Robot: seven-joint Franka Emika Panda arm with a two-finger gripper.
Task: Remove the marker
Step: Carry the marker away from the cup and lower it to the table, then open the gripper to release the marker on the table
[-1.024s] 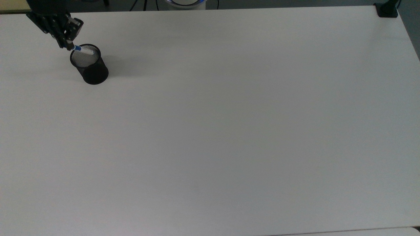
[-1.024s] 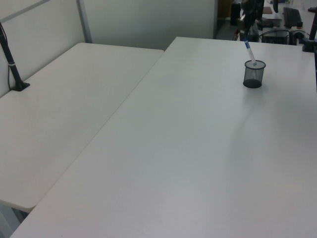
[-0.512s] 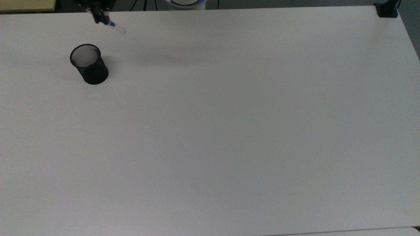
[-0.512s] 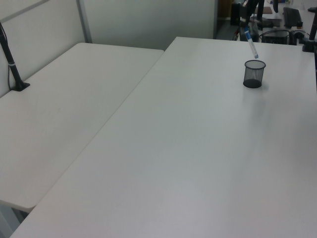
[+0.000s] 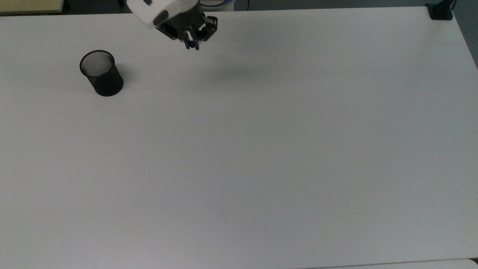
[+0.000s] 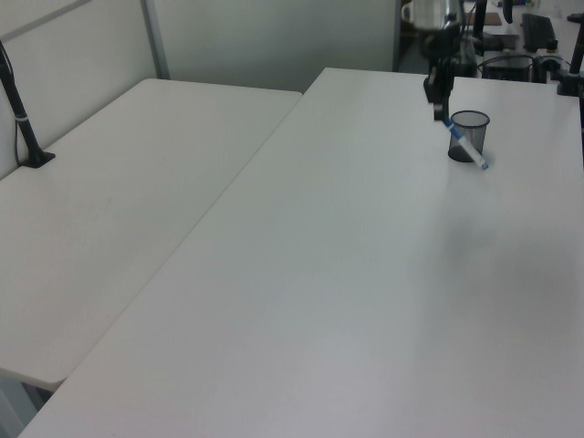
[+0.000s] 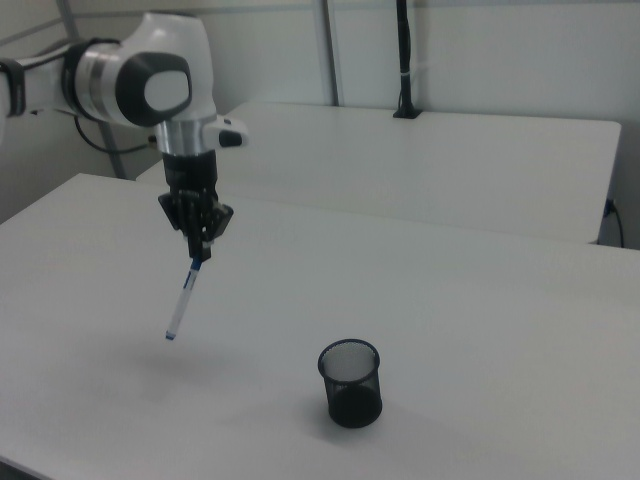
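Slim white-barrelled marker w/ blue cap (image 7: pixel 184 297) pinched at cap end by black two-finger gripper (image 7: pixel 201 243), dangling tilted above white table (image 7: pixel 450 330), well clear of black mesh cup (image 7: pixel 351 383). Could swing or slip out, given thin end-only grip. Might also roll off if released this high.

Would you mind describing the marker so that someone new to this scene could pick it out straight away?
Start at the big white table and find the robot arm's gripper above it, well away from the black mesh cup. The marker hangs tilted from that gripper, clear of the tabletop. It is a slim white pen with blue marks, the one thing held in the air.
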